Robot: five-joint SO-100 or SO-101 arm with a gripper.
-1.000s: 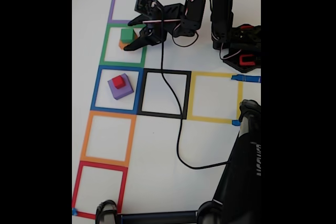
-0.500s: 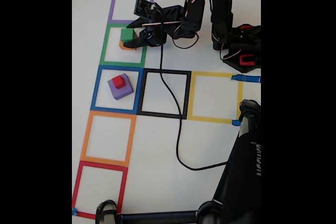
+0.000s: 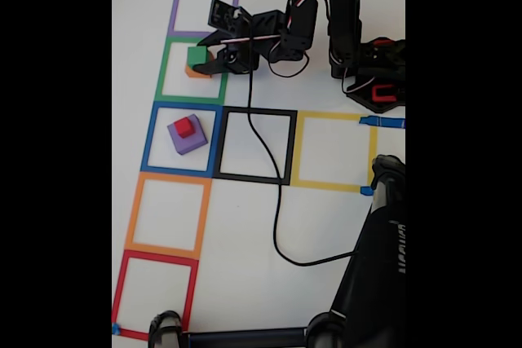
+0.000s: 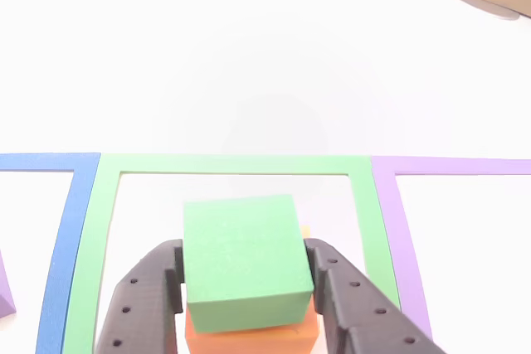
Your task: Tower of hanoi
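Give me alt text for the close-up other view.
Gripper fingers flank a green cube stacked on an orange cube, inside a green tape square on a white table. Blue and purple squares adjoin it.

Fixed view high above table, other view low, close, both sharing green cube [image 3: 196, 55] [image 4: 242, 259]

arm [image 3: 326, 14]: black, red-white wires | base [image 3: 377, 79]: red accents | pincer [image 4: 247, 288]: black perforated fingers

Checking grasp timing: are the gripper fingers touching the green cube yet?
Touching, it seems. In the other view both fingers sit flush against the sides of the green cube, with no gap visible; the cube rests on the orange cube.
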